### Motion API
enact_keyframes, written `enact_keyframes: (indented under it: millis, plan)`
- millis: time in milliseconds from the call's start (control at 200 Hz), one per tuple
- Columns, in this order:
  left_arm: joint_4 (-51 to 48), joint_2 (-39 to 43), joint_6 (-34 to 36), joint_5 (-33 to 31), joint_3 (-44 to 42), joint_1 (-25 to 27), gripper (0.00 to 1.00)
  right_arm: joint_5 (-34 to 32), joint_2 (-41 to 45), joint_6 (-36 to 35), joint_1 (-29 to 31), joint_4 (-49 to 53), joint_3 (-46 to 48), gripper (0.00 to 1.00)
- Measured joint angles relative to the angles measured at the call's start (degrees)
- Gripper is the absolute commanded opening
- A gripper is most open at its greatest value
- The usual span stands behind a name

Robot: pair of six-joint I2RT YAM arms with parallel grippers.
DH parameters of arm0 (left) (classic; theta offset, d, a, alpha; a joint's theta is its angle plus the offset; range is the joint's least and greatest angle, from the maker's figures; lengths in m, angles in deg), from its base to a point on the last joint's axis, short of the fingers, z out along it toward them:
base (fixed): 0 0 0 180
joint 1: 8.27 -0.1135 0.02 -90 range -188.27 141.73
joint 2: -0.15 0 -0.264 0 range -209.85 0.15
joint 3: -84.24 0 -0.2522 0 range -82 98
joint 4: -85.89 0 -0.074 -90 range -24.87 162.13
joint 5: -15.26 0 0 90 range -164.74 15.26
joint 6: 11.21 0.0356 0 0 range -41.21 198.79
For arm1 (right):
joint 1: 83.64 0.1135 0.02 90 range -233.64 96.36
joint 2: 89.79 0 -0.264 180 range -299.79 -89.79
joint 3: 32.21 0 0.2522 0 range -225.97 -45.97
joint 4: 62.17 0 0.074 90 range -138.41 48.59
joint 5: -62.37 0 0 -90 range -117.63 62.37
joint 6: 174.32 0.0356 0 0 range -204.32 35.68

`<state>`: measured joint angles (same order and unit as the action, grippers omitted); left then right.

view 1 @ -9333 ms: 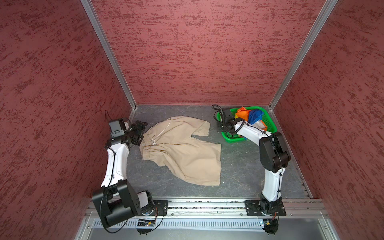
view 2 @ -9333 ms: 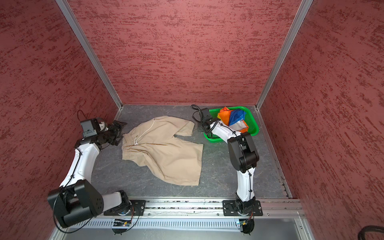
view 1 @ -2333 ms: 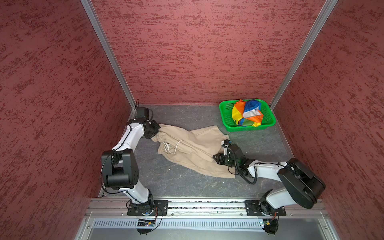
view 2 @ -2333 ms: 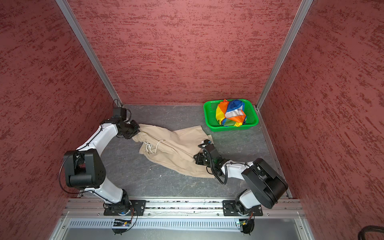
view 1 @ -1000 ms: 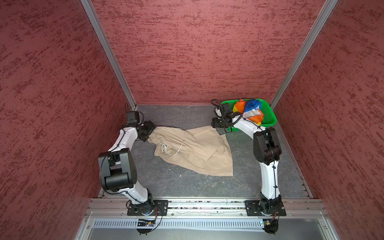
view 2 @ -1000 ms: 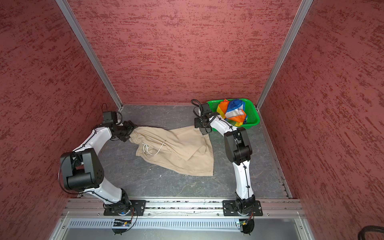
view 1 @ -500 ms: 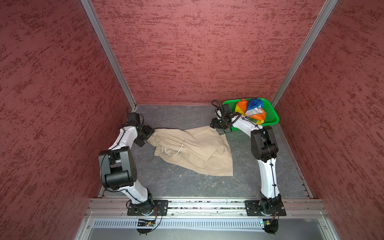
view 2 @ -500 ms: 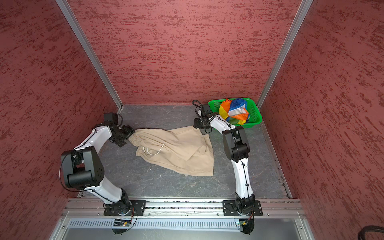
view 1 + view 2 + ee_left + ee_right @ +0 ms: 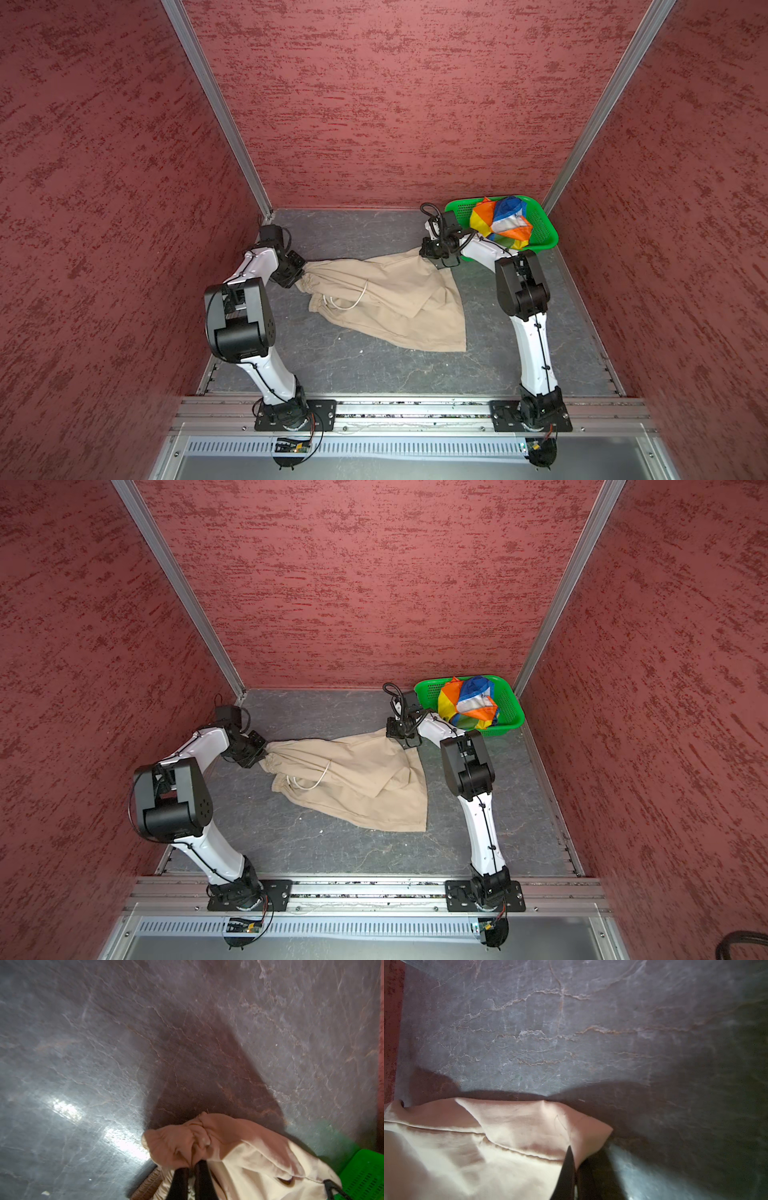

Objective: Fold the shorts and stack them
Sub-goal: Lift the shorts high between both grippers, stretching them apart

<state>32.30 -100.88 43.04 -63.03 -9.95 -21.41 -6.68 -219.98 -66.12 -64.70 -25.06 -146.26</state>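
The beige shorts (image 9: 386, 303) (image 9: 353, 783) lie on the grey floor, folded over, with the white drawstring showing. My left gripper (image 9: 300, 274) (image 9: 259, 757) is shut on the gathered waistband corner at their far left; the left wrist view shows the gripper (image 9: 192, 1164) pinching bunched cloth (image 9: 239, 1157). My right gripper (image 9: 432, 253) (image 9: 395, 732) is shut on the far right leg corner, and in the right wrist view the gripper (image 9: 576, 1165) pinches the hem (image 9: 488, 1147). The rainbow-striped shorts (image 9: 500, 222) (image 9: 469, 704) sit crumpled in the basket.
The green perforated basket (image 9: 548, 241) (image 9: 513, 719) (image 9: 369, 1172) stands in the back right corner, just behind my right arm. Red walls close in on three sides. A metal rail with both arm bases runs along the front edge.
Both grippers have closed on the beige shorts, the left on the waistband corner and the right on the leg corner. The cloth's far edge is still slack between them.
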Motion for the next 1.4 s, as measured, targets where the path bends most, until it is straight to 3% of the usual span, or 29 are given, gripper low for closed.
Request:
enact_keyframes:
  millis: [225, 451, 736, 1032, 1247, 1398]
  plan:
    - [-2.5, 1.4, 0.2, 2.5, 6.3, 0.0, 0.0, -1.1, 14.8, 0.0, -2.1, -3.4, 4.3, 0.0]
    - [-5.8, 8.9, 0.7, 10.2, 16.4, 0.3, 0.0, -3.4, 33.0, 0.0, -4.4, -8.6, 6.2, 0.0]
    - [-12.8, 11.8, 2.5, 16.8, 40.1, 2.7, 0.0, -14.2, 52.0, -1.7, -4.4, -11.5, 10.8, 0.0]
    - [-16.4, 16.0, 2.4, 17.0, 47.1, 11.7, 0.0, -29.2, 63.0, -4.8, -4.7, -11.7, 10.3, 0.0]
    - [-17.6, 16.9, 1.7, 13.9, 54.2, 22.3, 0.0, -41.2, 60.5, -8.4, -6.2, -4.9, -4.2, 0.0]
    - [-15.1, 22.3, 1.2, 9.9, 49.1, 28.6, 0.0, -43.6, 51.7, -9.4, -6.7, 3.8, -26.1, 0.0]
